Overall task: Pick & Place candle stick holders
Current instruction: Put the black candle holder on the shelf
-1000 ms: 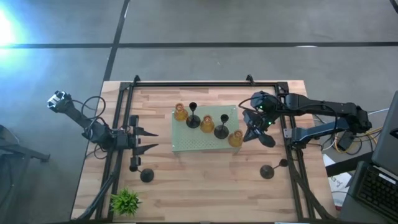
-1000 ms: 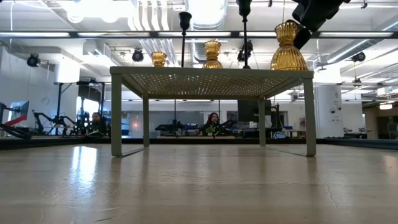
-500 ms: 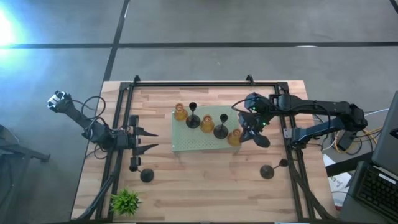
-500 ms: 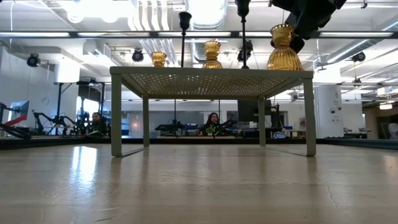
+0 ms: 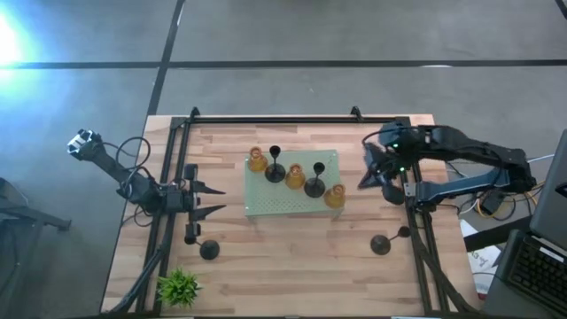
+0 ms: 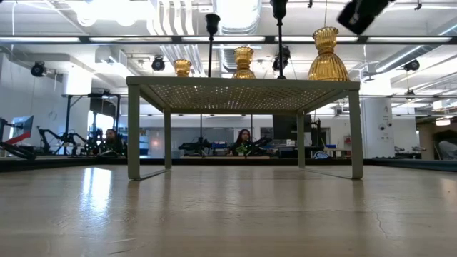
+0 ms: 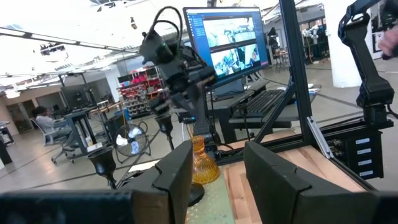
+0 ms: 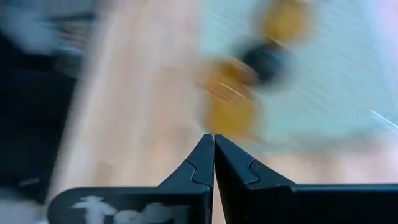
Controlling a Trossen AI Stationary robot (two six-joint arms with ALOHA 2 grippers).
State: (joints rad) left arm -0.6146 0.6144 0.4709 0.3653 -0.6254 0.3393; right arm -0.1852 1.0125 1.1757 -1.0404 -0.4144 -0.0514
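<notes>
Amber holders: three are counted on the pale green mat [image 5: 266, 206], at its far left [image 5: 257, 160], its middle [image 5: 295, 175] and its near right corner [image 5: 335, 197].
Black holders on the mat: two are seen, one [image 5: 275, 170] between the first two amber ones, one [image 5: 315, 185] between the middle and corner amber ones.
Black holders on the worktop: two more are counted on the bare worktop [image 5: 292, 275], one [image 5: 208, 250] near the left claw, one [image 5: 381, 244] toward the right side rail.
Total: seven candle stick holders are visible.
Right claw [image 5: 376, 175]: it is held above the worktop just right of the mat, apart from the corner amber holder; in the right wrist view its fingers [image 8: 199, 163] are pressed together with nothing between them.
Left claw [image 5: 213, 198]: it waits at the left of the mat with its fingers partly open and empty.
Plant [image 5: 179, 287]: one is seen at the near left corner.
Hard to make out: the right wrist view is smeared by blur. In the low view the right black holder is cut off at the top edge.
Writing: none can be read.
</notes>
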